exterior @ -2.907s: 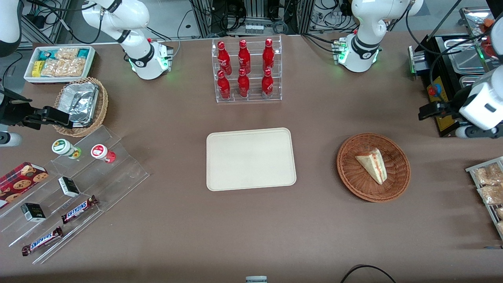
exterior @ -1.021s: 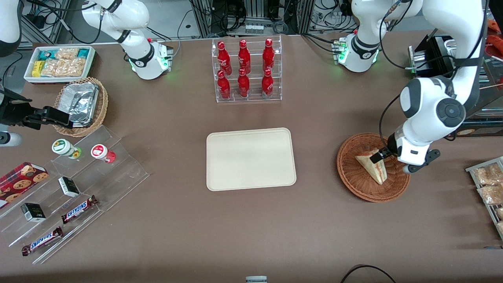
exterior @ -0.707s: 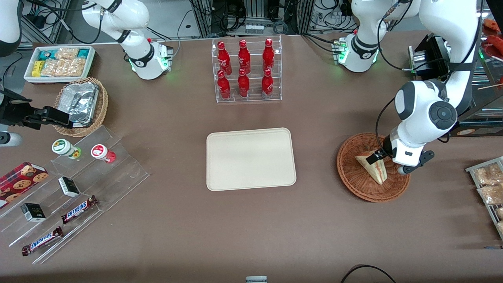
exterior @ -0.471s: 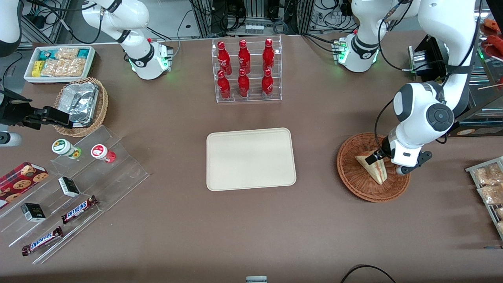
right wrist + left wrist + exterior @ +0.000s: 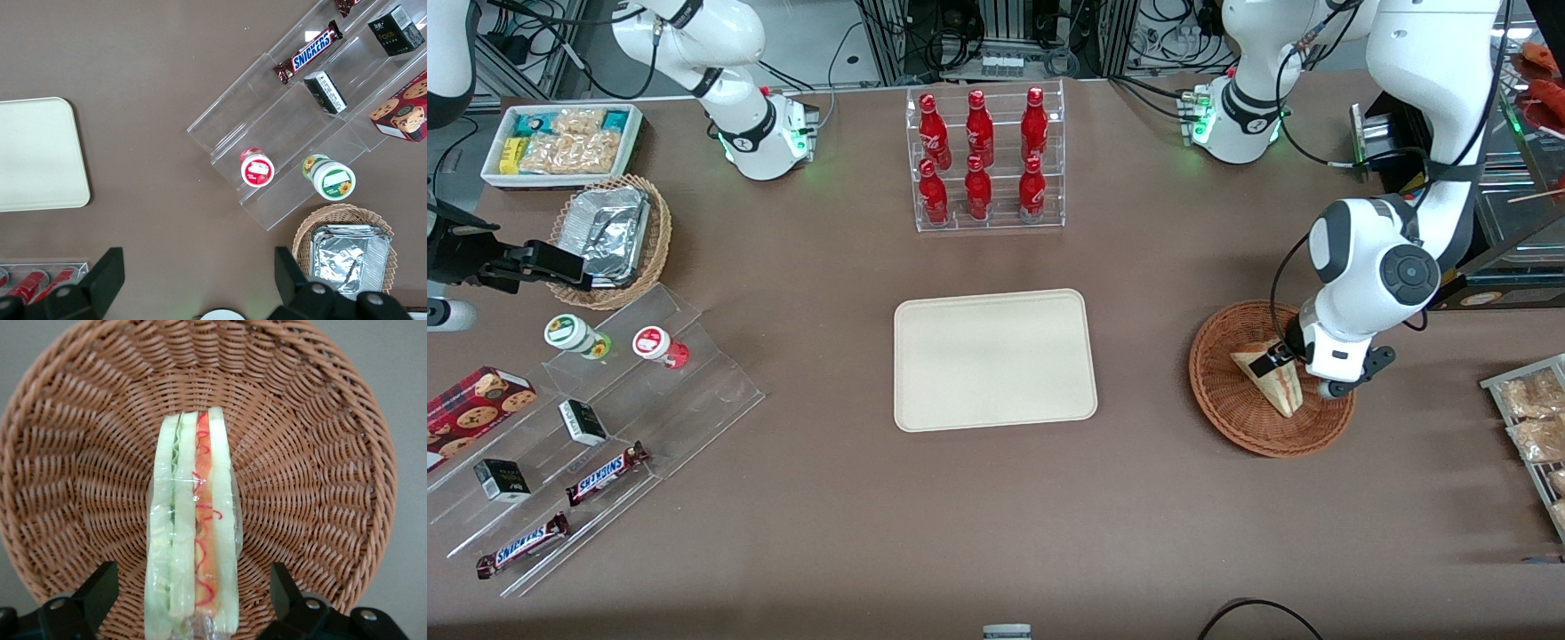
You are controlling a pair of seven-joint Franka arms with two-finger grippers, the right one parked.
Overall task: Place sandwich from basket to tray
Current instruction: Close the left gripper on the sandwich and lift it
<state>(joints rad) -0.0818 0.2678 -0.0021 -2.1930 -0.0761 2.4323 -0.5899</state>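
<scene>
One sandwich lies in the basket; gripper low over its wide end, jaws open above it, gripping nothing; risk: film-wrapped wedge slips or squashes on closing.

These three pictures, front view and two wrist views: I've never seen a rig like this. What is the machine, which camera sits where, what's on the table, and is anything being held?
Two white robot arms are bolted to a brown table; only one works here. The front view looks over the whole table. Each wrist view comes from a camera mounted on an arm's hand, looking down past its two fingers.

The working arm's gripper is still above a round reddish wicker basket, its open fingers over a wrapped sandwich standing on edge. Nothing is gripped yet. The sandwich should go onto the cream tray at the table's middle, which has nothing on it.

Also there: a rack of red bottles, clear steps with snack bars and cups, a tan basket holding a foil container, and a white tub of snack packets.
</scene>
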